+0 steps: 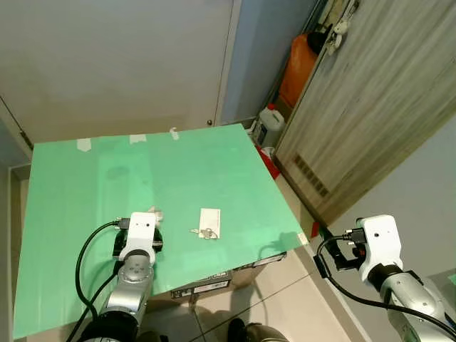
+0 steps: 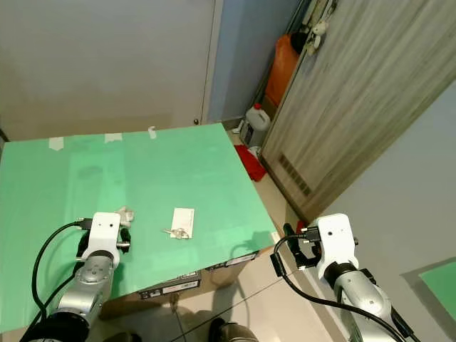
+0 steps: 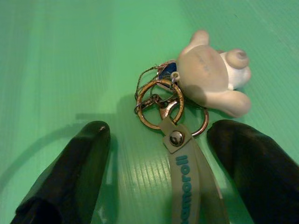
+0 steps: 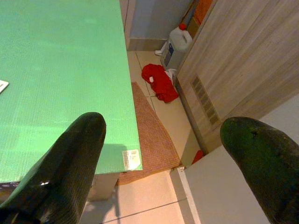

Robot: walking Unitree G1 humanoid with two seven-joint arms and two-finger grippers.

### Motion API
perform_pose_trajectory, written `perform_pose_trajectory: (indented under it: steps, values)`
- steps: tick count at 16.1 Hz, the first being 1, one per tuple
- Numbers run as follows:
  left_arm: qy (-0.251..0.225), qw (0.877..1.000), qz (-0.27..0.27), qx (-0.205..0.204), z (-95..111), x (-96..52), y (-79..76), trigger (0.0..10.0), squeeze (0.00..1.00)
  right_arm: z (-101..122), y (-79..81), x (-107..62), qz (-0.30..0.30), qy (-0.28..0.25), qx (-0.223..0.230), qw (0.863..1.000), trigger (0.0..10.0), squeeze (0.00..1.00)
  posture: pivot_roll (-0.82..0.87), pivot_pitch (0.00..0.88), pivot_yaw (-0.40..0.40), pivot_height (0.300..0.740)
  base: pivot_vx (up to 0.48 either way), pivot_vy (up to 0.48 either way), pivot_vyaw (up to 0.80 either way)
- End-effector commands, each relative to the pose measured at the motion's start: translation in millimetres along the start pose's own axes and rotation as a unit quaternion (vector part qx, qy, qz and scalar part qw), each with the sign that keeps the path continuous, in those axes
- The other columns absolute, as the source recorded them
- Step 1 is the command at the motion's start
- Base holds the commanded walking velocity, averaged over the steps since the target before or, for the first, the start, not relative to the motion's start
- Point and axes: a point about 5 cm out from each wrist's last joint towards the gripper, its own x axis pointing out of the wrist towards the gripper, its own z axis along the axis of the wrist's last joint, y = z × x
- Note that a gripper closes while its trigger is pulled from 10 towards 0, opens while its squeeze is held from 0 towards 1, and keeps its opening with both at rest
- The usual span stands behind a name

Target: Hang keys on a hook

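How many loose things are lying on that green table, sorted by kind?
Keychains with a pale bear charm, lying between the open fingers of the left gripper: 1
White cards with a small key set: 1
Bits of tape at the far edge: 3
Total on the green table: 5

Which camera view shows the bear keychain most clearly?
The left wrist view: the bear keychain, its rings and strap lie close up between the open left pincer fingers. In both eye views it is a small pale shape beside that pincer. The right wrist view looks past the table edge.
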Motion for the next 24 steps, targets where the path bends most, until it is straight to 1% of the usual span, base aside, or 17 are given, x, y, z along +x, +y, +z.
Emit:
perform_pose_trajectory:
  steps: [1,3,6,8,10,11,13,14,15,19,20,22,24]
  values:
    - [0.045,0.998,-0.038,0.006,-19.2,-5.0,-14.5,0.0,0.00,1.2,-7.2,-4.3,-0.016,0.002,0.000,1.000,10.0,0.00,-0.22,0.140,-0.158,0.740,0.000,0.000,0.00]
    - [0.046,0.998,-0.049,0.012,-19.4,-4.5,-17.3,0.0,0.00,1.2,-5.6,-3.0,-0.015,0.002,0.001,1.000,10.0,0.00,-0.21,0.138,-0.157,0.740,0.000,0.000,0.00]
    - [0.058,0.996,-0.058,0.019,-25.0,-4.4,-16.0,0.0,0.00,1.7,-4.1,-0.2,-0.012,0.002,0.001,1.000,10.0,0.00,-0.20,0.130,-0.159,0.740,0.000,0.000,0.00]
    - [0.061,0.995,-0.080,0.023,-28.1,-5.9,-18.6,0.0,0.00,1.8,-2.6,1.7,-0.009,0.003,0.000,1.000,10.0,0.00,-0.20,0.124,-0.161,0.740,0.000,0.000,0.00]
    - [0.060,0.994,-0.087,0.024,-30.2,-7.4,-21.0,0.0,0.00,2.0,-1.7,1.9,-0.006,0.002,0.000,1.000,10.0,0.00,-0.19,0.121,-0.162,0.740,0.000,0.000,0.00]
    - [0.057,0.994,-0.090,0.024,-30.6,-7.9,-22.1,0.0,0.00,1.8,-1.8,1.8,-0.006,0.002,-0.001,1.000,10.0,0.00,-0.19,0.118,-0.164,0.740,0.000,0.000,0.00]
    - [0.032,0.993,-0.112,0.033,-25.2,-9.4,-28.3,0.0,0.00,1.8,-2.3,2.1,-0.004,0.003,-0.002,1.000,10.0,0.00,-0.19,0.113,-0.164,0.740,0.000,0.000,0.00]
    - [0.013,0.992,-0.123,0.024,-20.0,-11.1,-32.9,0.0,0.00,1.6,-2.9,2.2,-0.004,0.003,-0.002,1.000,10.0,0.00,-0.19,0.110,-0.164,0.740,0.000,0.000,0.00]
    - [-0.016,0.991,-0.131,0.011,-9.6,-13.2,-36.4,0.0,0.00,1.8,-3.3,2.8,-0.004,0.003,-0.003,1.000,10.0,0.00,-0.19,0.107,-0.165,0.740,0.000,0.000,0.00]
    - [-0.087,0.987,-0.129,-0.028,21.9,-19.6,-36.0,0.0,0.00,1.7,-2.8,4.8,-0.003,0.002,-0.002,1.000,10.0,0.00,-0.18,0.106,-0.164,0.740,0.000,0.000,0.00]
    - [-0.117,0.984,-0.127,-0.041,35.5,-24.2,-33.8,0.0,0.00,1.8,-2.7,5.8,-0.003,0.002,-0.001,1.000,10.0,0.00,-0.17,0.107,-0.164,0.740,0.000,0.000,0.00]
    - [-0.142,0.980,-0.127,-0.050,49.1,-30.7,-31.0,0.0,0.00,1.5,-1.7,8.0,-0.002,0.002,0.000,1.000,10.0,0.00,-0.16,0.104,-0.164,0.740,0.000,0.000,0.00]
    - [-0.158,0.978,-0.129,-0.048,58.2,-34.8,-30.3,0.0,0.00,2.8,1.4,11.9,0.001,-0.002,0.002,1.000,10.0,0.00,-0.16,0.094,-0.163,0.740,0.000,0.000,0.00]
